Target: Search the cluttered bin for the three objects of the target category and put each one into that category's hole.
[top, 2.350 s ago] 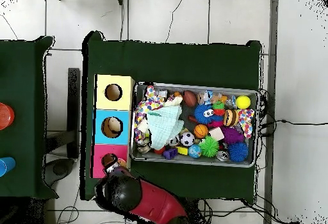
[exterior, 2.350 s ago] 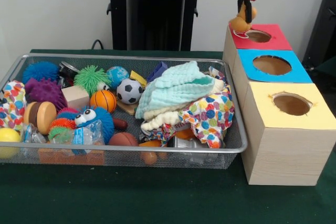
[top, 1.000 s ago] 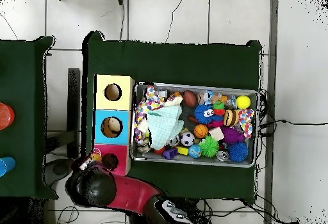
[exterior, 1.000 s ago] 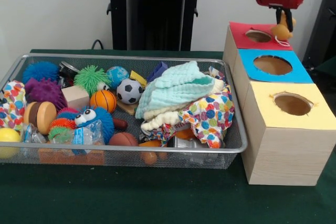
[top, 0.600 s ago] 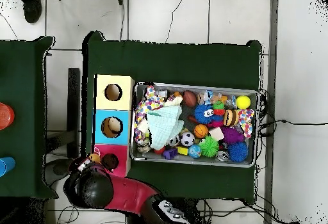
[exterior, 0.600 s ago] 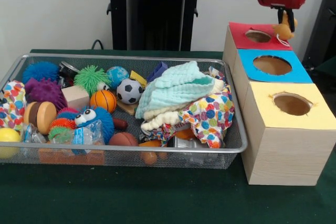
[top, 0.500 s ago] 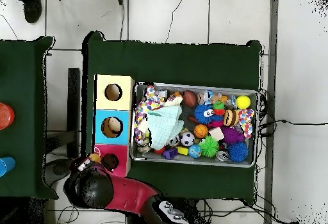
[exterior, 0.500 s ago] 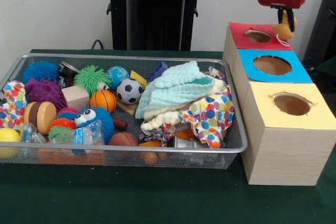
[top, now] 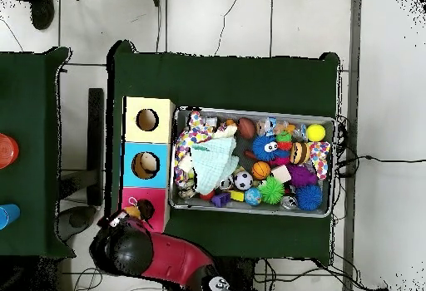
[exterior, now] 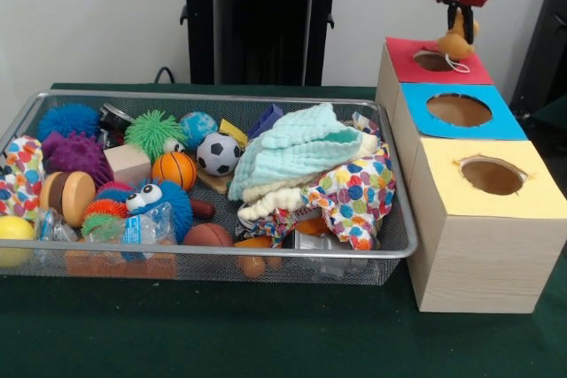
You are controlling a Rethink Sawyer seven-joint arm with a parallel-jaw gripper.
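My gripper point(exterior: 458, 31) hangs just above the hole point(exterior: 436, 61) of the red-topped box point(exterior: 474, 68), shut on a small orange-yellow toy point(exterior: 456, 44) with a white loop dangling under it. In the overhead view the gripper point(top: 130, 215) and the toy point(top: 131, 213) sit at the red box's point(top: 156, 198) outer edge, beside its hole point(top: 146, 209). The wire bin point(exterior: 213, 95) holds a heap of toys: a soccer ball point(exterior: 218, 153), a basketball point(exterior: 174, 169), spiky balls, a blue googly-eyed toy point(exterior: 158, 202) and cloths point(exterior: 306, 152).
A blue-topped box point(exterior: 505, 123) and a yellow-topped box point(exterior: 532, 192) stand in a row with the red one, right of the bin. In the overhead view a second green table point(top: 33, 138) lies to the left, with a red thing point(top: 5, 150) on it.
The gripper with the toy has swung out past the red box's far side and has now come back left, close over the red hole. The bin's contents have not moved.
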